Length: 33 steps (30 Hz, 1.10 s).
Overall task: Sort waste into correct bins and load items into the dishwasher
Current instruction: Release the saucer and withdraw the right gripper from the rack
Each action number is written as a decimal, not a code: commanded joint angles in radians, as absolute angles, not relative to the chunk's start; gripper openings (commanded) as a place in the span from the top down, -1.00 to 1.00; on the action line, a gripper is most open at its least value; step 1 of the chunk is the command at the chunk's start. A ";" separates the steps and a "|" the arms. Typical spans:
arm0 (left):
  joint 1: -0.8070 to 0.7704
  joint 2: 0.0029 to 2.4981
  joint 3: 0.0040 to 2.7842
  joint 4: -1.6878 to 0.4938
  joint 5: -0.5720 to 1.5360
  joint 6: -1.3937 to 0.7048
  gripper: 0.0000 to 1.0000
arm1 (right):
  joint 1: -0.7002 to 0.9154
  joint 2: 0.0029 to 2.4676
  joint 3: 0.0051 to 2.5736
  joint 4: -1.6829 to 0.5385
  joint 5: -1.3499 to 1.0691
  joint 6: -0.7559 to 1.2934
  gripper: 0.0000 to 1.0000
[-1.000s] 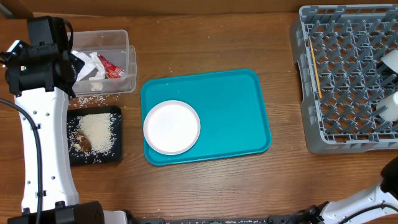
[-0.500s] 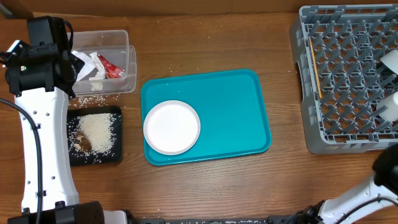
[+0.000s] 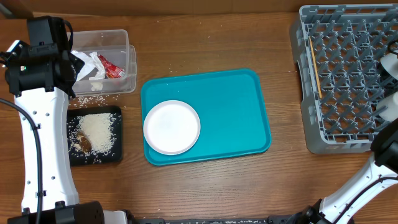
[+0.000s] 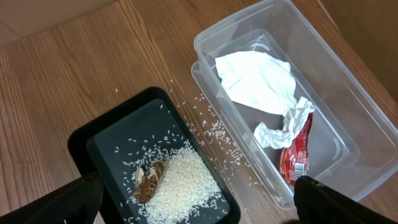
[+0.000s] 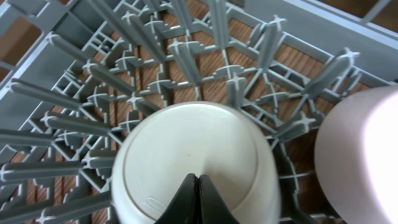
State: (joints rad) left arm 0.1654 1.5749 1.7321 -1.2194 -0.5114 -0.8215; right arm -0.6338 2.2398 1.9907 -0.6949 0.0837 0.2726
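The plate is lying on the teal tray, lower left of centre, well apart from both arms, and the left is looking nearer. Right fingers are pressing together, empty, over a white dish in the rack. Left fingers are gaping wide above the black tray.

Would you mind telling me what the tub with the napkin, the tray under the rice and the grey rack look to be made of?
Tub: clear plastic, glossy; you see straight through its walls. Rice tray: probably black plastic, smooth, with a faint sheen on its rim. Rack: grey moulded plastic, matt, judging by its cross-shaped pegs.
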 commanded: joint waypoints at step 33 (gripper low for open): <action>0.163 1.584 1.730 -1.219 -0.519 -0.842 -1.00 | -0.509 1.612 2.004 -1.157 -0.883 0.372 0.68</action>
State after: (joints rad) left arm 0.1654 1.5749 1.7321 -1.2190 -0.5117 -0.8215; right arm -0.5911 1.6218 2.0033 -1.0935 -0.6456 0.4145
